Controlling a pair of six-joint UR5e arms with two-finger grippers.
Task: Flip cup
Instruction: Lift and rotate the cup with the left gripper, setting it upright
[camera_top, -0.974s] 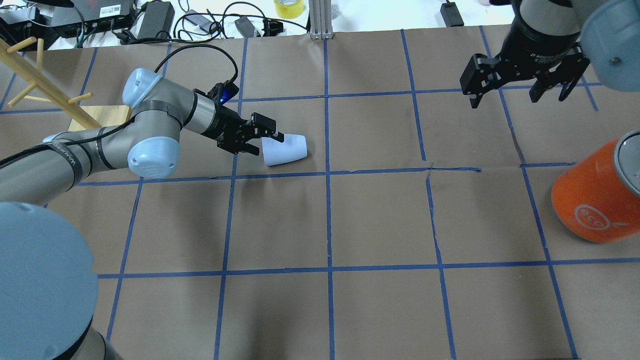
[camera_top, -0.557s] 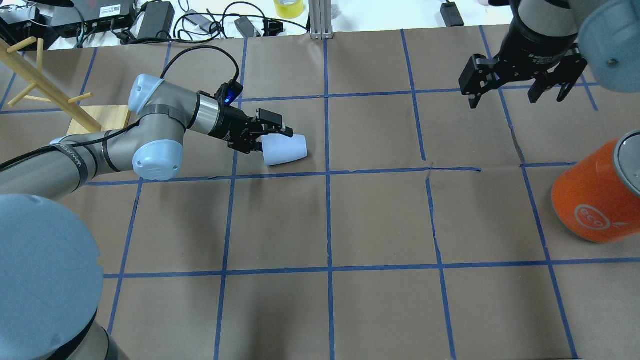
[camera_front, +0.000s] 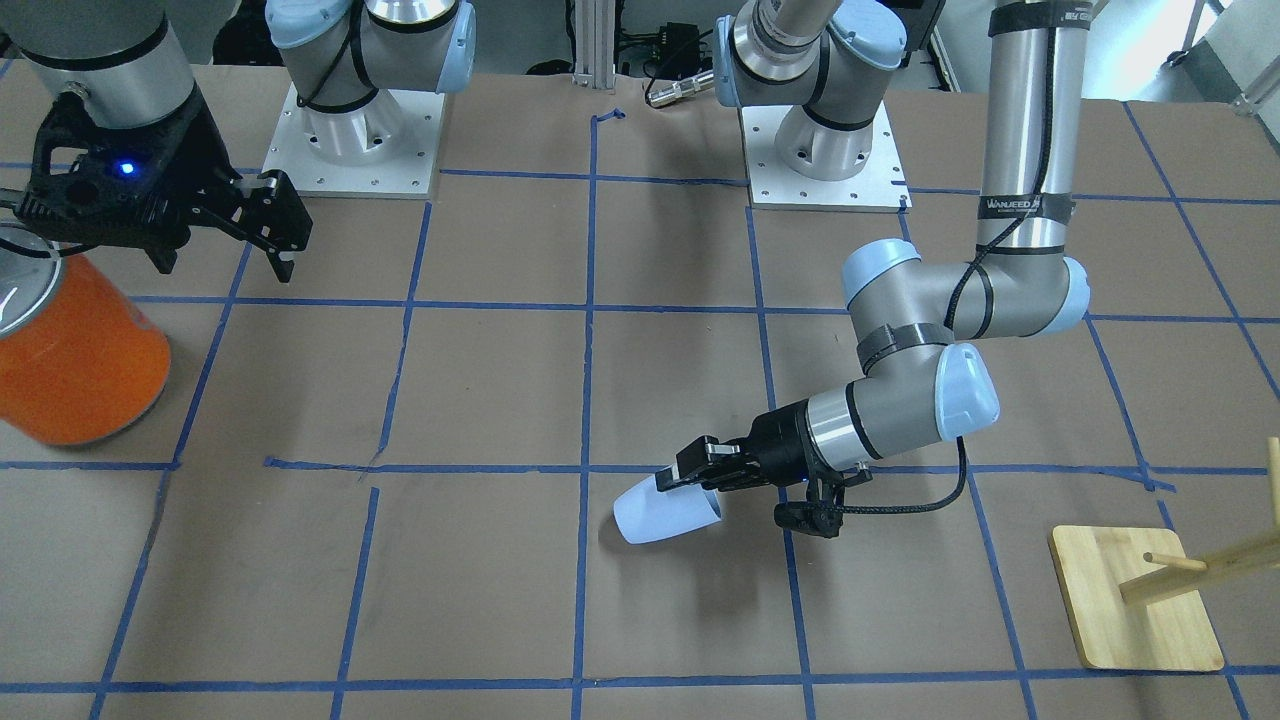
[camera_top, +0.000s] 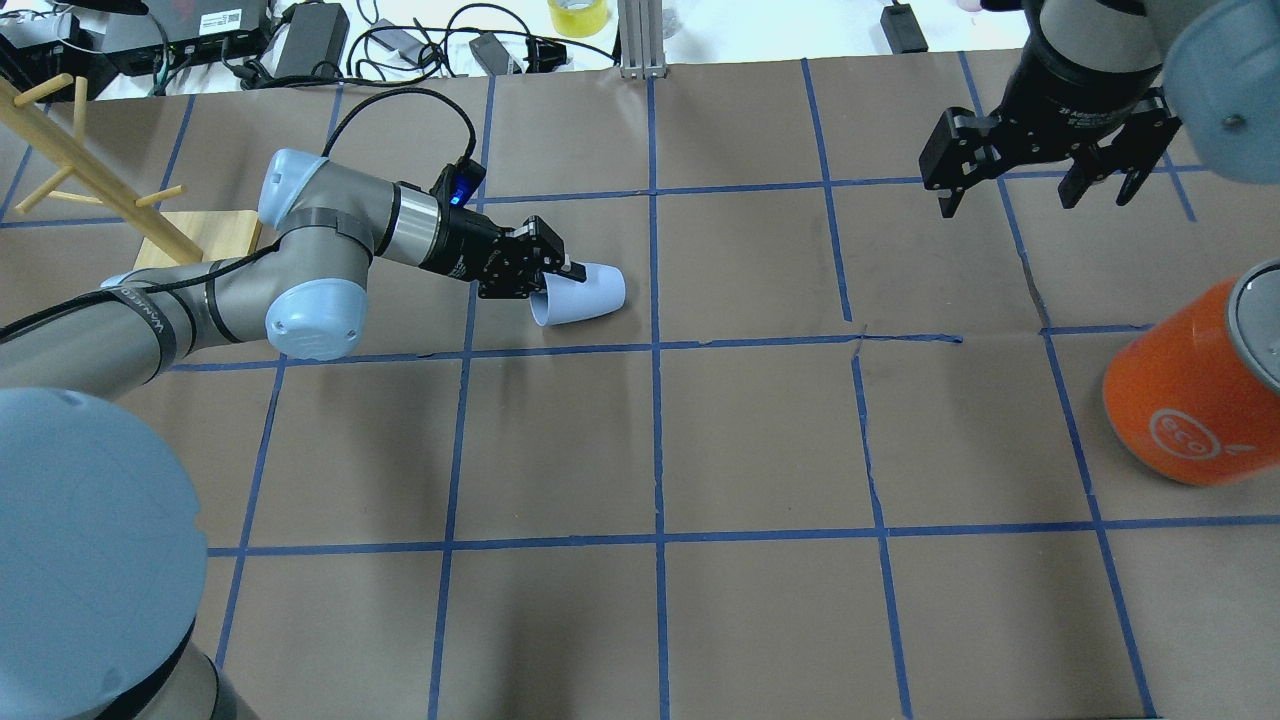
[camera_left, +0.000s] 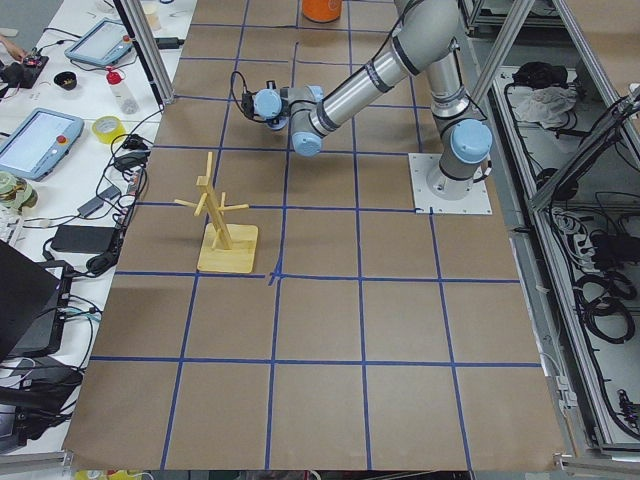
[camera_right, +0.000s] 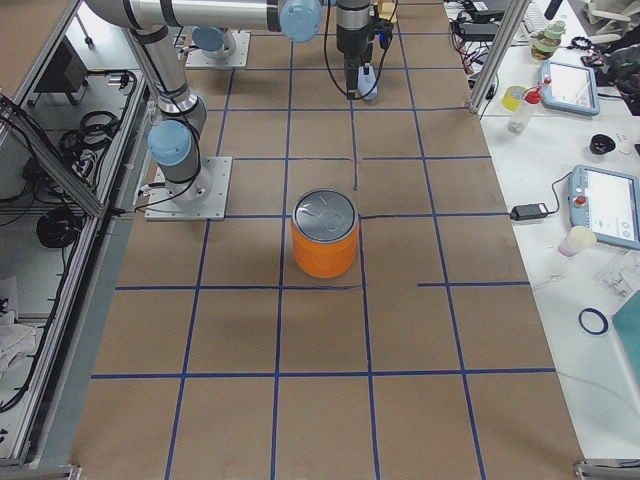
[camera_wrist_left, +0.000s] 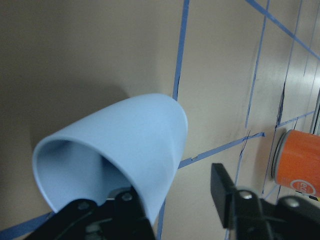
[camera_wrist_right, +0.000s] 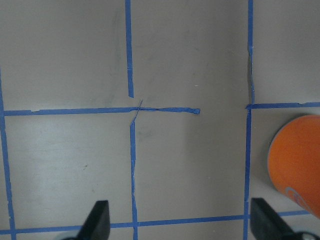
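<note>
Cup (camera_top: 592, 292) tilted at left tool (camera_top: 556, 279)

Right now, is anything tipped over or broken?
Yes. The cup lies on its side, with the left claw at its rim. Also, one blue tape line is torn and crooked where two lines cross.

Left claw (camera_top: 558, 273) advanced; cup (camera_top: 592, 294) shifted

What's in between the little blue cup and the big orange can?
Only brown paper and blue tape lines lie between the cup and the orange can, as the overhead view shows.
</note>
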